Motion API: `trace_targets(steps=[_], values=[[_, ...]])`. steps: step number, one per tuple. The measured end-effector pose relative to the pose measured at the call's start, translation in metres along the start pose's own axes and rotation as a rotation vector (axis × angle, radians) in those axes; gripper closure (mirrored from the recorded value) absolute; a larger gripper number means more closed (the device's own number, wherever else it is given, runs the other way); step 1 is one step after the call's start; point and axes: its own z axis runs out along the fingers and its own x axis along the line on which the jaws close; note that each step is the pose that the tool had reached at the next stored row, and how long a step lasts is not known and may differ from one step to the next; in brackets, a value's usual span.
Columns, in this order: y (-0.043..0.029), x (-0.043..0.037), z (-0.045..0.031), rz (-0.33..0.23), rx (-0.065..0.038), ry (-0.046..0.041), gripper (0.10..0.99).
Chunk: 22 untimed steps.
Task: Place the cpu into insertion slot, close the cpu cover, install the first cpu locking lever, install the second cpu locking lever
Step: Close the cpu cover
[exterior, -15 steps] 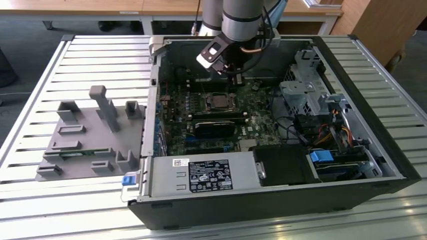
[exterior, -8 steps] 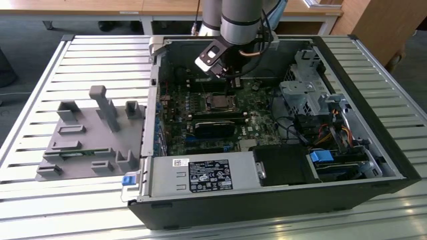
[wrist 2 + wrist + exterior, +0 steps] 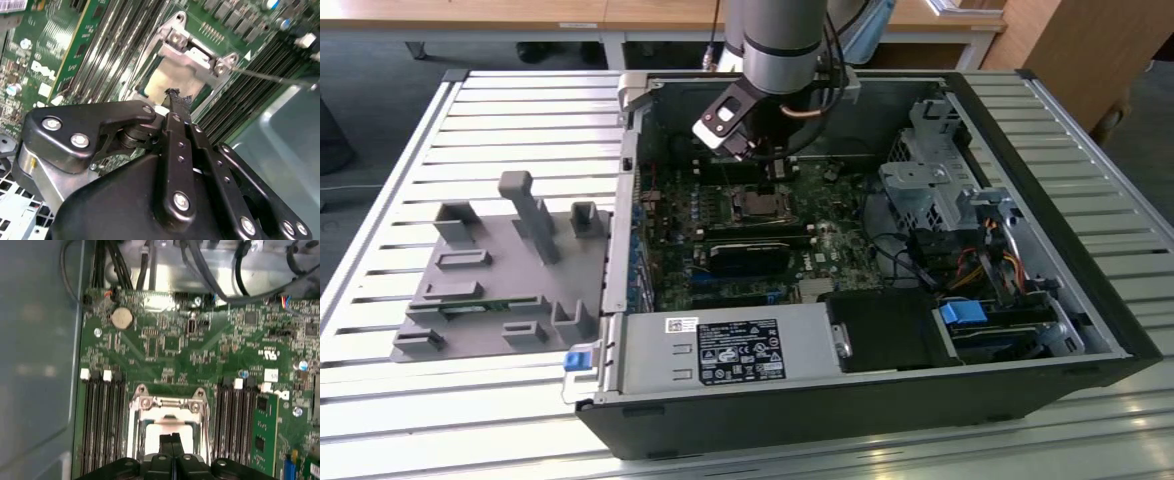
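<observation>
My gripper [image 3: 771, 172] hangs inside the open computer case, just above the insertion slot [image 3: 758, 205] on the green motherboard. In both wrist views its black fingers [image 3: 171, 440] are pressed together with nothing between them, and the tips [image 3: 175, 95] sit over the slot's middle. The cpu [image 3: 162, 430] shows as a pale shiny square in the slot. The silver cpu cover [image 3: 167, 402] frames it and appears to lie down over it. A thin metal locking lever [image 3: 270, 77] sticks out from the cover's hinge corner. I cannot tell whether the fingertips touch the cpu.
Long black memory slots [image 3: 102, 425] flank the socket, and a green memory stick [image 3: 262, 432] stands in one. A black heat-sink block [image 3: 754, 255], a power supply [image 3: 734, 350] and a drive cage [image 3: 927, 190] fill the case. A grey fixture [image 3: 507, 270] sits at the exterior view's left.
</observation>
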Motion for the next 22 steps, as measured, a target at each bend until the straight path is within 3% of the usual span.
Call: trace_targets(steps=[5,22], values=[[-0.0077,0.0004,0.0013,0.000,0.000,0.0002,0.980],[-0.0216,0.0026,0.0138,0.000,0.000,0.0000,0.980]])
